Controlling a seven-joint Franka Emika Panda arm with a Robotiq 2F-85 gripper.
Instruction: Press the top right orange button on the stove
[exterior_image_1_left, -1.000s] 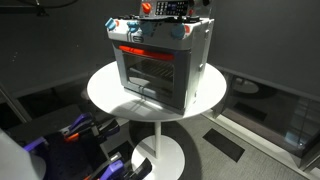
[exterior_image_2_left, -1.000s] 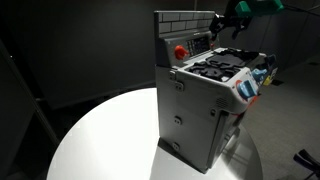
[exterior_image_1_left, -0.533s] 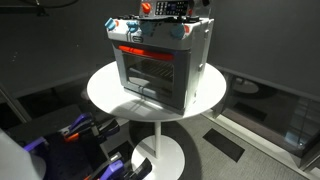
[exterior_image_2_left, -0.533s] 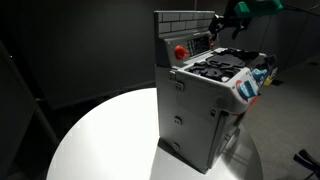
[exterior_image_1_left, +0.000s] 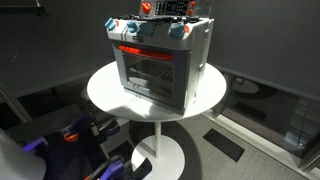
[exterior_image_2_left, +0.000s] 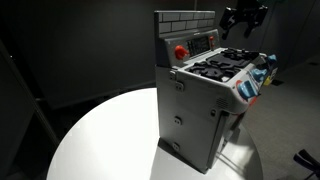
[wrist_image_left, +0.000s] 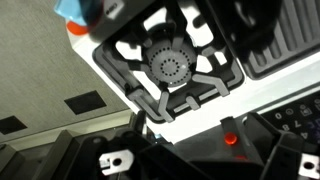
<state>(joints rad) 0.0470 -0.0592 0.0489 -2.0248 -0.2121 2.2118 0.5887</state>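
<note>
The stove (exterior_image_1_left: 160, 65) is a small silver-grey toy oven with a glass door and a red-orange handle bar, standing on a round white table (exterior_image_1_left: 105, 90). It also shows in the other exterior view (exterior_image_2_left: 200, 110), with a tiled back wall carrying a red knob (exterior_image_2_left: 180, 51) and a dark button panel (exterior_image_2_left: 203, 43). My gripper (exterior_image_2_left: 243, 17) hangs above the stove's back right corner, apart from the panel, and looks open and empty. In the wrist view my fingers (wrist_image_left: 215, 155) frame a glowing orange button (wrist_image_left: 231, 139) below the black burner grate (wrist_image_left: 168, 68).
The table (exterior_image_2_left: 100, 140) stands on a single pedestal foot. Blue and red equipment (exterior_image_1_left: 80, 130) lies on the floor beside it. Coloured knobs (exterior_image_2_left: 250, 88) line the stove's front edge. Dark walls surround the scene.
My gripper has lifted up and away from the stove's back panel, to above its top right corner. The stove has not moved.
</note>
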